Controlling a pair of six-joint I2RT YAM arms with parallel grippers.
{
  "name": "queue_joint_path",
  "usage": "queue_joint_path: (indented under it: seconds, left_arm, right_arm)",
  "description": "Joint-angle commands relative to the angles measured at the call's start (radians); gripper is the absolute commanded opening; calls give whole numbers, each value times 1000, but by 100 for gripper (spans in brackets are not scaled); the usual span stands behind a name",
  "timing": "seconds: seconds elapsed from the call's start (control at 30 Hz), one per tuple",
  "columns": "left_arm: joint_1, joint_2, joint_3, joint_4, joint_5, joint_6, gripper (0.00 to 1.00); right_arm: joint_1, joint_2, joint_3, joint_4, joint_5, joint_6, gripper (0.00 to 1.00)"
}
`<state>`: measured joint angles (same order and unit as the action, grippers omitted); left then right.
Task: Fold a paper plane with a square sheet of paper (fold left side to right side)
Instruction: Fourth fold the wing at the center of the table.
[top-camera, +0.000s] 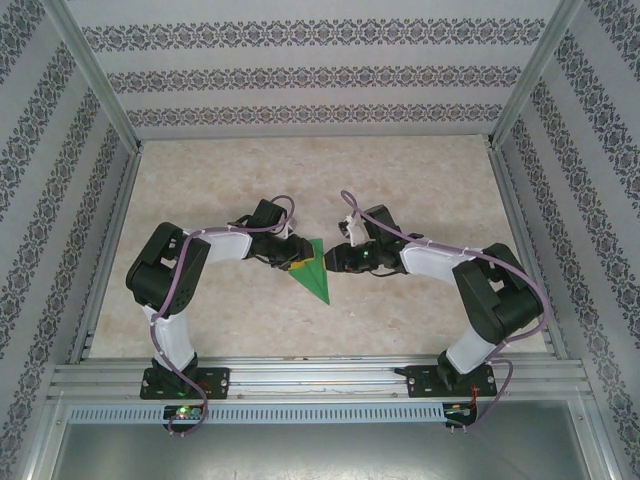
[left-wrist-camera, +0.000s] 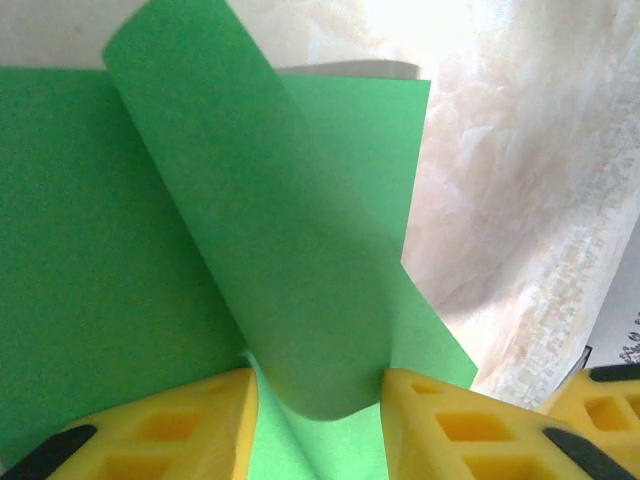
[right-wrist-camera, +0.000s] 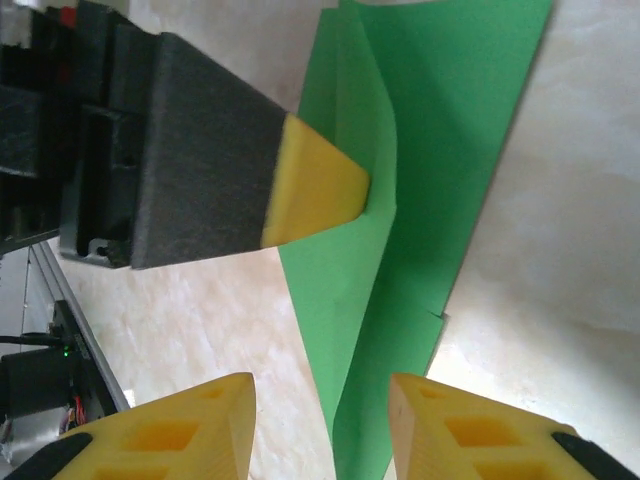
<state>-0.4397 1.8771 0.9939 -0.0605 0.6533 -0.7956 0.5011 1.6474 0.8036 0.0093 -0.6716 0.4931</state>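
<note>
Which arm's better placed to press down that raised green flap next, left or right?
Left, probably. The left gripper already has the curled flap of the green paper between its fingers. The right gripper sits open at the paper's edge, gripping nothing.

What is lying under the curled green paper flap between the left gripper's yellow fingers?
Under the curled green paper flap, which is between the left gripper's yellow fingers, lies another flat green paper layer on the beige marbled table. What that layer covers is hidden.

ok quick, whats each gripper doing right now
left gripper: part open around a raised flap of the green paper.
right gripper: jaws apart, astride the paper's edge, not pinching it.
</note>
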Motion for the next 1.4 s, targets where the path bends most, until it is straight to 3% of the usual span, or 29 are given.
queue_joint_path:
  seconds: [0.0, 0.3, 0.87, 1.37]
  left_arm:
    - [-11, 29, -12, -73, -55, 14, 39]
    - [-10, 30, -8, -70, -52, 15, 39]
    - [-10, 29, -9, -75, -53, 17, 39]
    - [-11, 28, -4, -81, -53, 19, 39]
  right_arm:
    - [8, 55, 27, 40, -62, 27, 39]
    - [24, 139, 52, 106, -74, 65, 34]
    - [24, 169, 65, 34, -19, 39, 0]
    - [31, 200, 91, -9, 12, 16, 0]
